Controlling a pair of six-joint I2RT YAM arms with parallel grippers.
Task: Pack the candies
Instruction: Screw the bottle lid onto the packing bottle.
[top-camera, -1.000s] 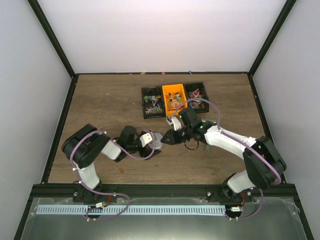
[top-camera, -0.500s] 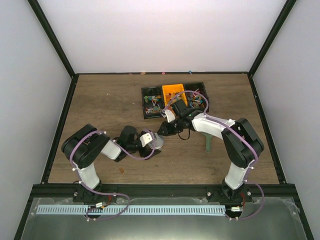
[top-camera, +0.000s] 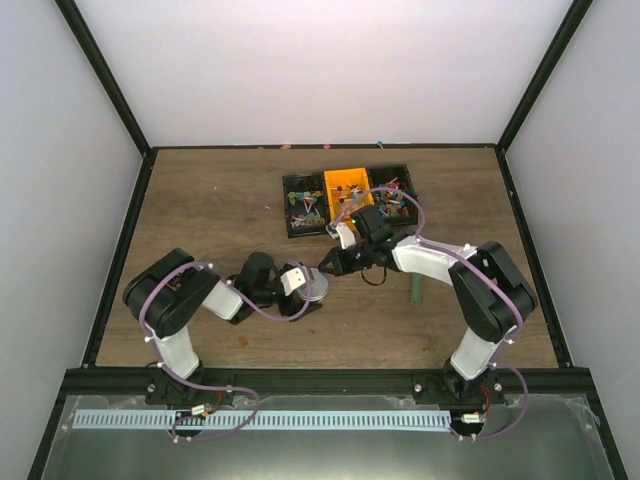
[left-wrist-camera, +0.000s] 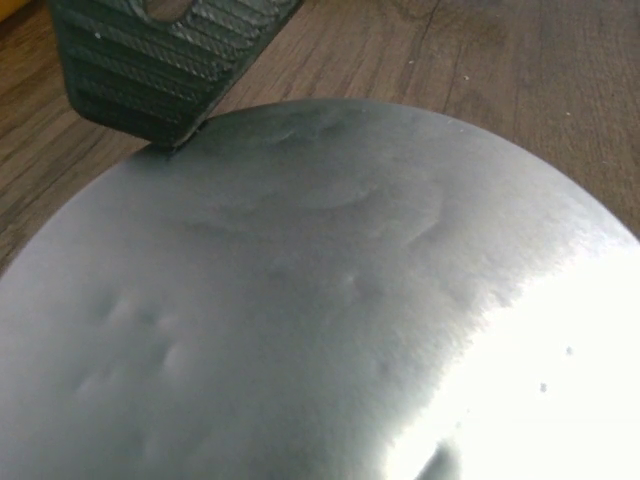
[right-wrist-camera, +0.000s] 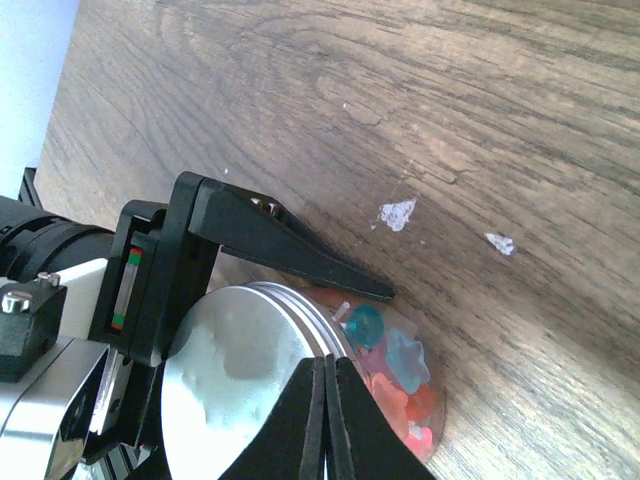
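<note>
Capping step, apparently: candies (right-wrist-camera: 392, 366) inside clear jar (right-wrist-camera: 425, 405) under metal lid (right-wrist-camera: 235, 385), gripped by left gripper (top-camera: 308, 284); right gripper (right-wrist-camera: 326, 372) pinched closed, empty, beside lid. Next, probably: seating or tightening lid.

Brown wood-plank surface (top-camera: 200, 210), black compartment tray (top-camera: 287, 207) at the back with an orange plastic bin (top-camera: 347, 184) in its middle slot. Dark green scoop (top-camera: 416, 290) lies nearer, right of centre. Small clear round jar (top-camera: 314, 283) has a dented silver lid (left-wrist-camera: 320, 300), with white flecks (right-wrist-camera: 397, 212) on the wood nearby.

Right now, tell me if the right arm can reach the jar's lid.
Likely yes: the right end effector, shut, is at the lid rim; the left end effector grips the jar from the sides.
</note>
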